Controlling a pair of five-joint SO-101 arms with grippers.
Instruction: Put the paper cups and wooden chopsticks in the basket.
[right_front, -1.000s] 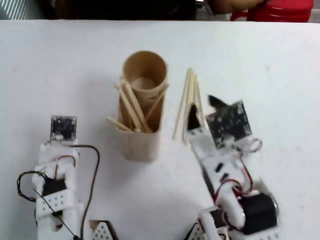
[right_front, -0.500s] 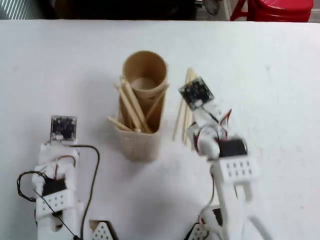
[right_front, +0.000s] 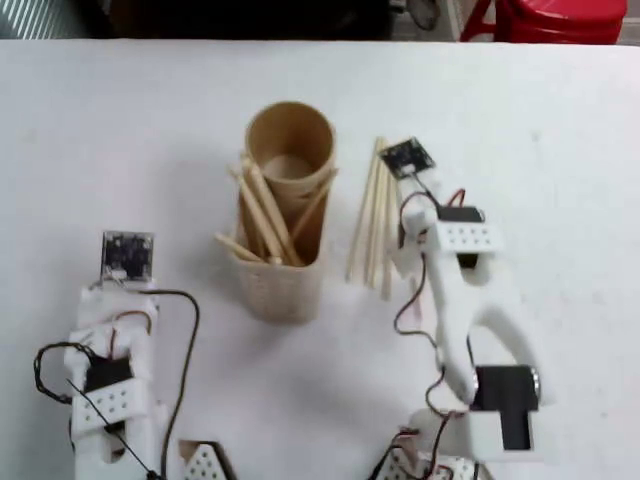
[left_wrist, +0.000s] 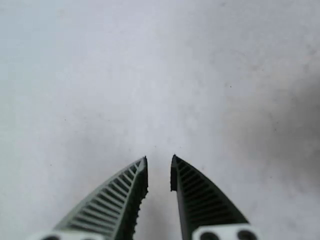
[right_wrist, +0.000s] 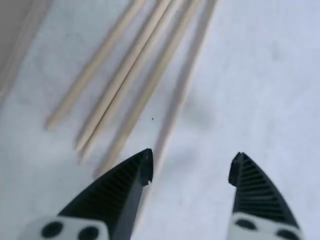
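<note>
A cream basket (right_front: 283, 280) stands mid-table with a brown paper cup (right_front: 290, 145) and several wooden chopsticks (right_front: 262, 215) leaning inside it. Several loose chopsticks (right_front: 372, 220) lie on the table just right of the basket. My right arm (right_front: 455, 270) stretches over the table beside them. In the right wrist view my right gripper (right_wrist: 192, 161) hangs open just above the near ends of those chopsticks (right_wrist: 135, 75), and one stick runs in beside one fingertip. My left gripper (left_wrist: 159, 165) is slightly open over bare table with nothing in it, at the near left, away from the basket.
My left arm (right_front: 113, 340) rests near the front left edge. A red object (right_front: 560, 20) stands beyond the far right edge of the white table (right_front: 150, 130). Open tabletop lies to the left of and behind the basket.
My right arm has straightened and stretched forward along the loose chopsticks, its wrist going from near the sticks' near ends to their far ends. The left arm has stayed still.
</note>
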